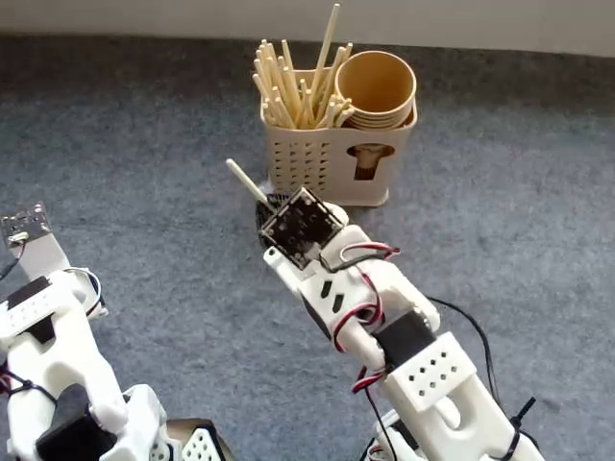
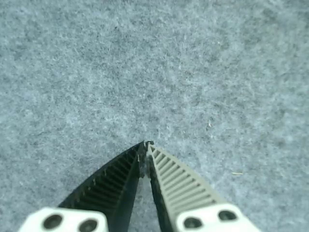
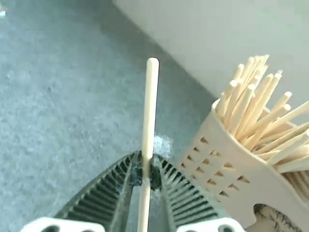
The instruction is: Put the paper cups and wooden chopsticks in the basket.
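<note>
High view: fixed above and behind the arms, looking down and forward over the grey carpet point(image 1: 519, 192) to the pale wall point(image 1: 480, 19). Both arms and the basket point(image 1: 307, 173) sit at middle range.
Left wrist view: on the left arm, looking steeply down past the left gripper point(image 2: 146, 146) at carpet, very near.
Right wrist view: on the right arm, aimed low along the right gripper point(image 3: 146, 169) and the wooden chopstick point(image 3: 151, 111) toward basket and wall, close.
Shared: the high and right wrist views both show the basket, wooden chopstick and wall. Carpet appears in all three.
</note>
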`<action>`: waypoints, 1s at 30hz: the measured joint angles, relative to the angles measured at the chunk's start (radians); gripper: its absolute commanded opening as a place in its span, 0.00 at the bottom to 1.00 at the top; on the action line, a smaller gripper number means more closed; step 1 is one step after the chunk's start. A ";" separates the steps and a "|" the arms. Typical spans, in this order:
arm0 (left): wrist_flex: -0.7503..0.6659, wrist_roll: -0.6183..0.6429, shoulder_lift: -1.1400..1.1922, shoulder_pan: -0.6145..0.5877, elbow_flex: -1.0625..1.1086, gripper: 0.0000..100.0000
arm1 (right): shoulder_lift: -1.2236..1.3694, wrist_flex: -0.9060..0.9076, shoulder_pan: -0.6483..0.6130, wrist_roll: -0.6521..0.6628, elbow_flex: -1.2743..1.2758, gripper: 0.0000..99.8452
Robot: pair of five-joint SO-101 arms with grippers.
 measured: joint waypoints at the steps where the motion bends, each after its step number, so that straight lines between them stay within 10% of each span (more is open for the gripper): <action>1: 0.000 0.000 0.000 0.000 0.000 0.03 | -0.021 -0.055 0.000 0.000 0.023 0.01; 15: 0.000 0.000 0.000 0.000 0.000 0.03 | -0.103 -0.493 0.000 0.003 0.057 0.01; 30: 0.000 0.000 0.000 0.000 0.000 0.03 | 0.095 -0.537 0.014 0.003 -0.293 0.01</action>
